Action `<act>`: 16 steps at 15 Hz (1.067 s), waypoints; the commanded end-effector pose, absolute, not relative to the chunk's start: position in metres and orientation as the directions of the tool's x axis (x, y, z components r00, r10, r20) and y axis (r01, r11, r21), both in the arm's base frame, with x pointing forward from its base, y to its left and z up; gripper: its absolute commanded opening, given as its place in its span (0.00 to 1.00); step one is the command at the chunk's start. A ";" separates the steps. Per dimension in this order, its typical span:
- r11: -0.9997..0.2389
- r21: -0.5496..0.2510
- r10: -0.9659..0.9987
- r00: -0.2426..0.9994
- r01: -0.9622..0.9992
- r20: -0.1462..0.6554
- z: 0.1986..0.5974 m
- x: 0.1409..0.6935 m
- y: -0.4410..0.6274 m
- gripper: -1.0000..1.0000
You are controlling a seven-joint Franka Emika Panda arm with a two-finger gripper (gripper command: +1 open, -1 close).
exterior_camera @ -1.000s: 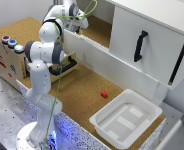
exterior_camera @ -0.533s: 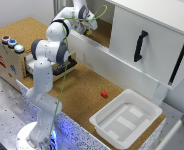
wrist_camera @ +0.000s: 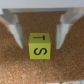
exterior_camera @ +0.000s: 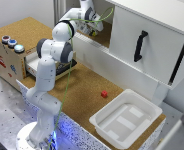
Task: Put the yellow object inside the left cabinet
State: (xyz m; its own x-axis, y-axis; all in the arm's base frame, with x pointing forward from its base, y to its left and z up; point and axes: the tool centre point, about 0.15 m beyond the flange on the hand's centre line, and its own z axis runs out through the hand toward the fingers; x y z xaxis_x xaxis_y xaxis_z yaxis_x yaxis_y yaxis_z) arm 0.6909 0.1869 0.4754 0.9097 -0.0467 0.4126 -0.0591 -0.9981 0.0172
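Observation:
In the wrist view the yellow object (wrist_camera: 40, 45), a small cube with black letters on it, rests on the brown cork floor. My gripper (wrist_camera: 38, 42) is open, with one white finger (wrist_camera: 14, 29) on each side of the cube and a gap between each finger and the cube. In the exterior view the gripper (exterior_camera: 94, 30) is reached into the left cabinet (exterior_camera: 106, 35), low over its cork floor. There the cube is visible just below the fingers.
A small red block (exterior_camera: 104, 93) lies on the cork tabletop. A shallow white tub (exterior_camera: 124, 122) stands at the exterior view's lower right. The plywood box with coloured buttons (exterior_camera: 12, 50) is at the left. The closed white door with a black handle (exterior_camera: 138, 46) is to the right of the open compartment.
The arm has swung toward the exterior view's right and come down, taking the gripper deeper into the left cabinet.

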 end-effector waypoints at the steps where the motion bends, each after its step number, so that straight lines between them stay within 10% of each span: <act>1: -0.996 0.074 -0.017 0.921 -0.049 0.388 0.496 0.676 0.188 1.00; 8: -0.999 -0.002 -0.041 0.877 -0.046 0.479 0.511 0.586 0.195 1.00; 16: -0.999 -0.029 0.014 0.933 0.026 0.360 0.487 0.477 0.231 1.00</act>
State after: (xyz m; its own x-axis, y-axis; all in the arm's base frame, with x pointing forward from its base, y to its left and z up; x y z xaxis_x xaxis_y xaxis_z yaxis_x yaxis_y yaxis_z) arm 0.5653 0.2196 0.5103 0.9598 -0.0313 0.2790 -0.0329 -0.9995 0.0008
